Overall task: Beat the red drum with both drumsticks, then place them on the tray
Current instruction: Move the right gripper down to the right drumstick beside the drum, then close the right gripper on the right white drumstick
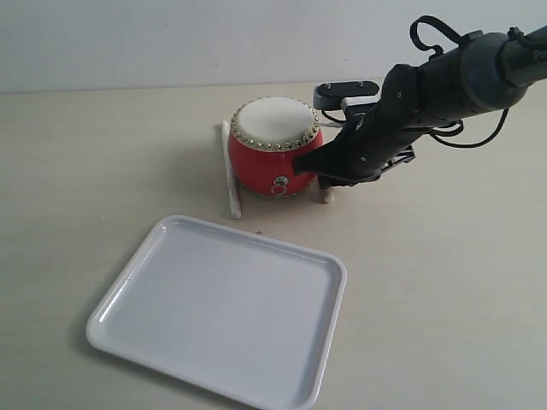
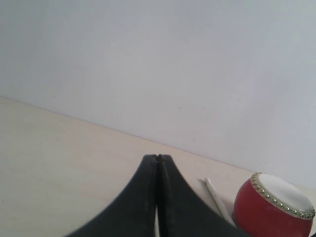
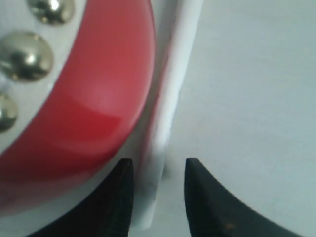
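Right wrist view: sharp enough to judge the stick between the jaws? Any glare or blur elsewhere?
Right wrist view: soft close-up, red drum and drumstick blurred, yet the open right gripper visibly straddles the stick; exterior view: even light, sharp, faint sheen on the tray; left wrist view: the shut left gripper a dark silhouette.

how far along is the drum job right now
Nothing looks done: the tray is bare and the sticks lie on the table beside the drum. In hand: the right gripper, jaws open, straddles one stick without clamping it. Left: gripping it, fetching the other stick with the shut left gripper, beating the drum, then traying both.
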